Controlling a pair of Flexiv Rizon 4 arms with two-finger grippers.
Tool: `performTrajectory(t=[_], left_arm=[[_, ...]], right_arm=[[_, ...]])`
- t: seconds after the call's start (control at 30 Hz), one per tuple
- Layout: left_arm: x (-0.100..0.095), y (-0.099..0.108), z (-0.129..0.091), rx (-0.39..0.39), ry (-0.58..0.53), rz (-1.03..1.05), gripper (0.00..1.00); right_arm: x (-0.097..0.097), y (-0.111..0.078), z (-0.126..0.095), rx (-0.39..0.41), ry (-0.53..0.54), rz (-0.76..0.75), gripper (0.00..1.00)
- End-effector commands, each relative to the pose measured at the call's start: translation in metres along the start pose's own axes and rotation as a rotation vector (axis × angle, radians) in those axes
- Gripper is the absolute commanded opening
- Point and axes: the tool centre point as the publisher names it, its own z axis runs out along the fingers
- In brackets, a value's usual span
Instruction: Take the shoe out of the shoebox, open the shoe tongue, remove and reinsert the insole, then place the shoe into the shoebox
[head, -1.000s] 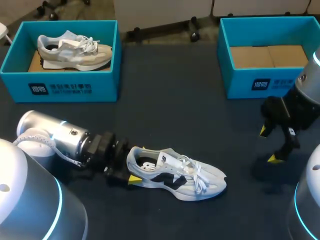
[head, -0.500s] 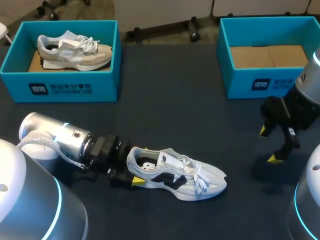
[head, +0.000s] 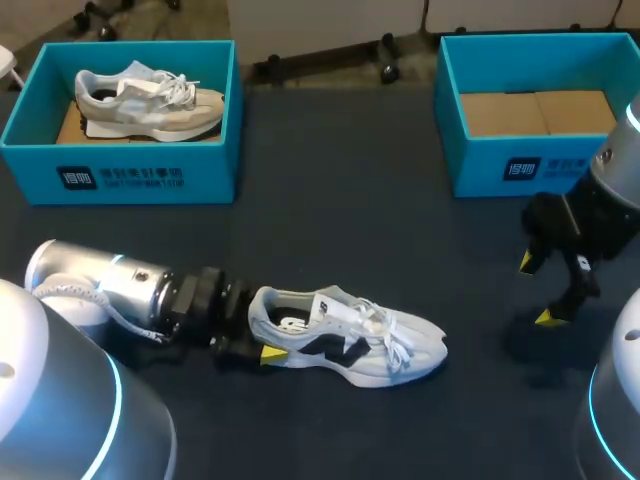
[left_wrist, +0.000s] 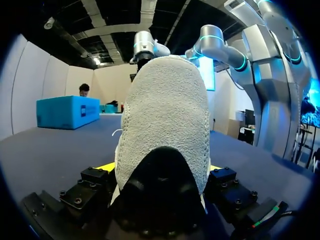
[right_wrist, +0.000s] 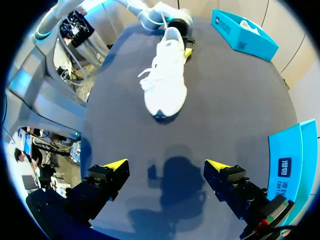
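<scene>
With the left hand (head: 262, 338) closed on the heel of the white shoe (head: 350, 345), which lies on the surface (head: 330, 230) ahead of it, pin that heel steady so the open, empty right hand (head: 537, 290), well beyond the toe, can lift the tongue; count: two shoes, the grey shoe (head: 150, 100) boxed, and two shoeboxes (head: 130, 178).

A dark, matte desk (head: 330, 250) carries a teal box (head: 120, 178) at its far left corner, open at the top, with a white mark on its near wall. Inside it a grey and beige sneaker (head: 150, 103) rests upright on the brown cardboard floor, heel toward the desk's left edge, toe toward its right, white laces showing.
</scene>
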Motion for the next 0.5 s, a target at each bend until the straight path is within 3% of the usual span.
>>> performTrajectory(t=[0.03, 0.23, 0.5], left_arm=[[0.0049, 0.0030, -0.0092, 0.020, -0.061, -0.014, 0.00], [0.0013, -0.0004, -0.0168, 0.045, -0.127, -0.034, 0.00], [0.0047, -0.0051, -0.0148, 0.032, -0.115, -0.021, 0.00]], right_arm=[[0.0006, -0.0005, 0.0007, 0.000, -0.001, -0.001, 1.00], [0.0006, -0.0005, 0.0007, 0.000, -0.001, -0.001, 1.00], [0.0006, -0.0005, 0.0007, 0.000, -0.001, -0.001, 1.00]])
